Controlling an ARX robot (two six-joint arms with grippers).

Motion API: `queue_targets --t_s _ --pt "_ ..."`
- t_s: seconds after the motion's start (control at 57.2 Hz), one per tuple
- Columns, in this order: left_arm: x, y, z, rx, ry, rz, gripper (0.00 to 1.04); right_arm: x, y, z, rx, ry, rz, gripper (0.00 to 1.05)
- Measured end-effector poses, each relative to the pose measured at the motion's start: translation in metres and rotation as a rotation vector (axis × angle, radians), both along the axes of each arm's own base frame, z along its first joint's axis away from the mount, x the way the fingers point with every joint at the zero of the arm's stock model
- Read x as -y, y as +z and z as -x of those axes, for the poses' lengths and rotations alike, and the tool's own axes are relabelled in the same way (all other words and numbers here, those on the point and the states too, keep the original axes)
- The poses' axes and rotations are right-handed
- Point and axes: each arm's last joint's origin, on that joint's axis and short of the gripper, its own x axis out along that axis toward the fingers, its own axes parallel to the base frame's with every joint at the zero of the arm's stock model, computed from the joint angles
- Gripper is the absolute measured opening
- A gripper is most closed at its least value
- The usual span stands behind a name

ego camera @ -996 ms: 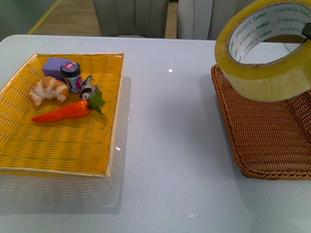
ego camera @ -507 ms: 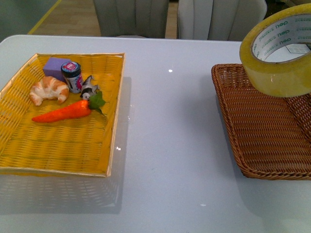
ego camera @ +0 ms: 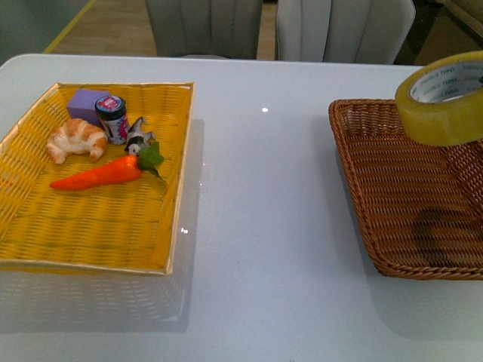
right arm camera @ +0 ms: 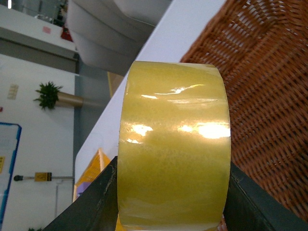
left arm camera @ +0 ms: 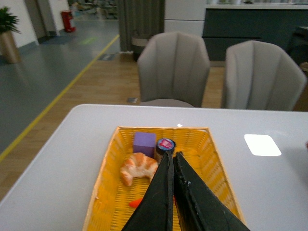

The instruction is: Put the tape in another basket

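The tape (ego camera: 444,102), a wide yellowish roll with a white printed core, hangs in the air over the far part of the brown wicker basket (ego camera: 392,204) at the table's right side. Its shadow falls on the basket floor. In the right wrist view the tape (right arm camera: 174,144) fills the middle, and my right gripper (right arm camera: 173,202) is shut on it with a dark finger on each side. The right gripper itself is at the right edge of the front view. My left gripper (left arm camera: 171,156) is shut and empty, hovering on the near side of the yellow tray (left arm camera: 108,192).
The yellow woven tray (ego camera: 98,226) at the left holds a croissant (ego camera: 75,139), a purple block (ego camera: 87,102), a small jar (ego camera: 113,117), a small toy figure (ego camera: 138,136) and a toy carrot (ego camera: 98,173). Bare white table (ego camera: 264,226) lies between tray and basket. Chairs (ego camera: 339,30) stand behind the table.
The tape has moved right and away from the camera, over the brown basket, appearing smaller. Its shadow now shows on the basket floor. The tray's contents are unchanged.
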Motion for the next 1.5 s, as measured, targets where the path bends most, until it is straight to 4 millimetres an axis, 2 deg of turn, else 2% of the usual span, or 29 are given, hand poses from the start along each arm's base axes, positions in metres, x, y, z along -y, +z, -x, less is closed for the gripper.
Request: queue_targets --t_s 0.14,0.314,0.454,0.559,0.786,0.856,0.891,0.996,1.135,1.275,1.397,1.502 --pt "-0.008 -0.004 0.008 0.001 0.032 0.000 0.02 0.000 -0.022 -0.022 -0.056 -0.037 -0.034 0.48" --pt "-0.008 -0.010 0.015 0.007 0.024 -0.002 0.02 -0.002 -0.037 -0.044 -0.126 -0.083 -0.057 0.48" --pt "-0.008 -0.008 0.020 0.018 0.024 -0.002 0.02 -0.001 -0.050 -0.047 -0.219 -0.122 -0.057 0.48" --pt "-0.008 -0.007 0.025 0.019 0.024 -0.002 0.02 0.000 -0.052 -0.045 -0.243 -0.132 -0.055 0.48" --pt "-0.008 -0.006 0.031 0.024 0.024 -0.002 0.02 0.004 -0.057 -0.016 -0.292 -0.134 -0.051 0.83" --pt "-0.008 -0.006 0.033 0.023 0.024 -0.002 0.02 0.009 -0.043 -0.007 -0.259 -0.139 -0.049 0.95" --pt "-0.008 -0.006 0.034 0.023 0.024 -0.002 0.02 0.011 -0.036 -0.004 -0.246 -0.143 -0.044 0.97" --pt "-0.008 -0.006 0.036 0.024 0.024 -0.002 0.02 0.015 -0.007 0.008 -0.191 -0.133 0.023 0.96" --pt "-0.008 -0.006 0.039 0.024 0.024 -0.002 0.02 0.012 0.030 0.037 -0.121 -0.094 0.118 0.96" --pt "-0.008 -0.006 0.041 0.024 0.024 -0.002 0.02 0.009 0.069 0.080 -0.033 -0.080 0.208 0.96" --pt "-0.008 -0.011 0.049 -0.010 0.024 -0.003 0.02 0.005 0.089 0.114 0.022 -0.076 0.267 0.96" --pt "-0.009 -0.010 0.052 0.011 0.026 -0.003 0.02 -0.001 0.082 0.129 0.242 -0.090 0.620 0.78"
